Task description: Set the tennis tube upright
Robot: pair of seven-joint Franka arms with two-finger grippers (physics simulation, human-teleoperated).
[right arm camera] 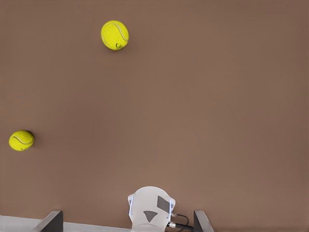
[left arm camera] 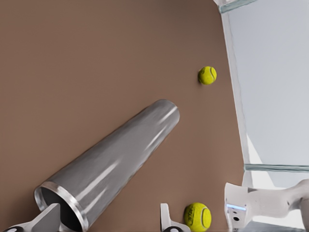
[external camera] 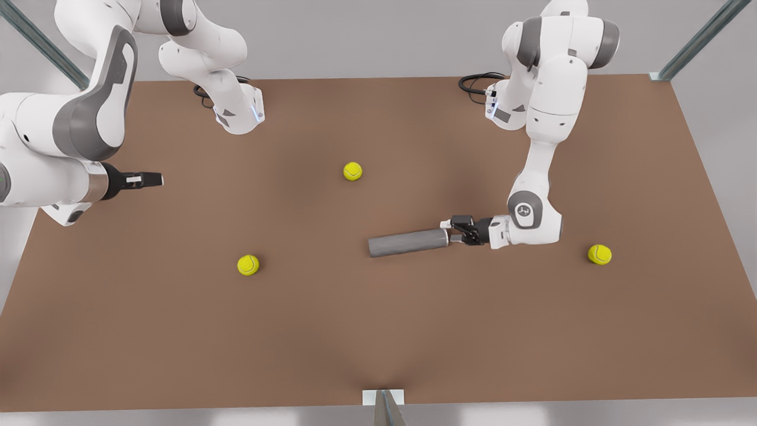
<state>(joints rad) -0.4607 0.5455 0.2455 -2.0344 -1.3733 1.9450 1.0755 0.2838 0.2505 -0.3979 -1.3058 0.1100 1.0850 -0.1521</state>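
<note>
The left gripper (external camera: 450,231) straddles the open rim of the tennis tube (external camera: 408,242), fingers spread and not yet clamped; the tube lies flat on the surface (external camera: 378,331), stretching away from it. Best to close squarely, then pivot slowly. The right gripper (external camera: 155,178) waits open, well apart.

The tennis tube (external camera: 408,242) is a plain grey, metallic-looking cylinder, lying flat on its side on the brown table (external camera: 378,331), a bit toward the front view's right of centre. It runs roughly left-right with a slight tilt. In the left wrist view the tube (left arm camera: 116,162) shows a hollow dark end with a thin shiny rim. It's not upright yet.
</note>
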